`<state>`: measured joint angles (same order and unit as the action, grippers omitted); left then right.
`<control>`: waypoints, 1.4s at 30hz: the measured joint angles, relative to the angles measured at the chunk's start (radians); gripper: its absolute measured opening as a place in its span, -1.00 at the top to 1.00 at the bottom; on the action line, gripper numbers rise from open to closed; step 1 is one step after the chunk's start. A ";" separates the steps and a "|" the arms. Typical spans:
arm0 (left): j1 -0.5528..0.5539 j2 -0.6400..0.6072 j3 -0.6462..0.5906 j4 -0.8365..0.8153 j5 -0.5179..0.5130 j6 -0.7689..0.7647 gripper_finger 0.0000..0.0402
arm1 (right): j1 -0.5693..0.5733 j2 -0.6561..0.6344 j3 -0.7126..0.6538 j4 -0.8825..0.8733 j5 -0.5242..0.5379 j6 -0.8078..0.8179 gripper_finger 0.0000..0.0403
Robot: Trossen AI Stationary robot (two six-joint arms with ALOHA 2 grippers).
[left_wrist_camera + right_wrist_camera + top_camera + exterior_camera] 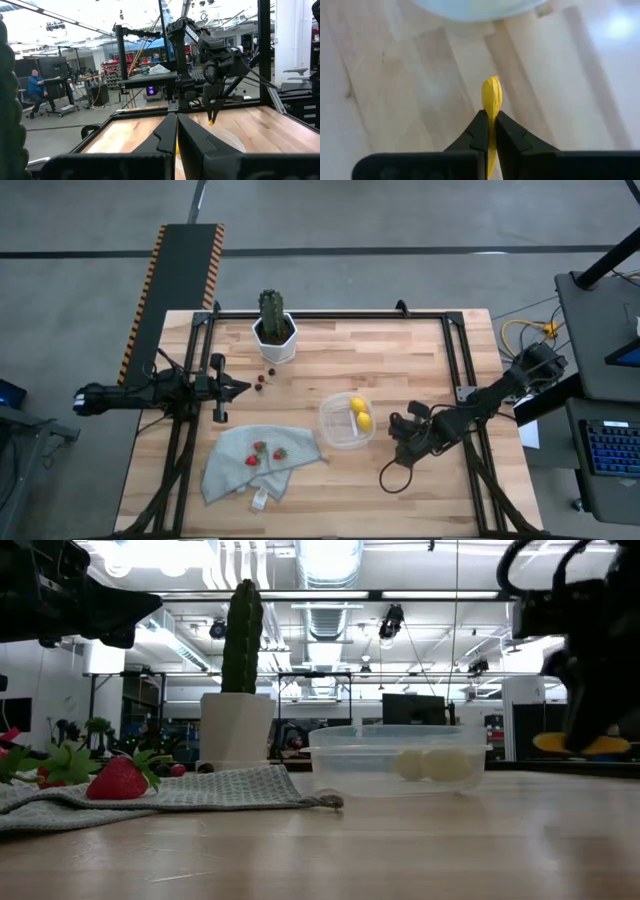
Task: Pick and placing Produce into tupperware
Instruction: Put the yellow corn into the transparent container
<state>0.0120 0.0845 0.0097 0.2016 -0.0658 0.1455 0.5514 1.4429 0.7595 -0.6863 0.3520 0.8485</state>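
Just right of the tupperware (347, 421), above the bare wood, the right gripper (490, 121) is clamped on the orange-yellow elongated piece (491, 100). The wrist view shows both fingers pinched onto its lower part, the upper end standing free above the fingertips. In the low view the same piece (580, 745) hangs at about rim height, clear of the table (400, 350).

The tub holds two lemons (360, 414) against its right wall. Three strawberries (268, 451) lie on the grey cloth (262, 460) left of the tub. Small dark berries (263, 377) sit near the white pot of the cactus (272, 325), with the left gripper (240, 387) just beside them. Its fingers are pressed together with nothing between them, going by its own wrist view.

Judged step: carry-over of the piece into the tub.

Risks:
- The grip is narrow and low on the piece, so it may pivot or slip out during travel and land on the wood short of the tub.
- The tub is light and shallow. A low approach could catch the near rim and shove or tip it.
- The lemons occupy the wall nearest the right gripper. A release right over them could bounce the piece out, so aiming for the bare left half looks safer.
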 joint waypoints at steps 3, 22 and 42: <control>0.000 0.000 0.000 0.000 0.000 0.000 1.00 | -0.005 0.000 0.040 -0.016 0.035 -0.038 0.95; 0.000 0.000 0.000 0.000 0.000 0.000 1.00 | -0.221 0.000 0.174 0.257 0.018 -0.491 0.95; 0.000 -0.001 0.000 0.000 -0.004 0.001 1.00 | -0.262 0.241 0.220 0.273 -0.156 -0.562 0.95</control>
<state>0.0120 0.0831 0.0097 0.2021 -0.0694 0.1463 0.2897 1.6837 0.9798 -0.4135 0.1962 0.2870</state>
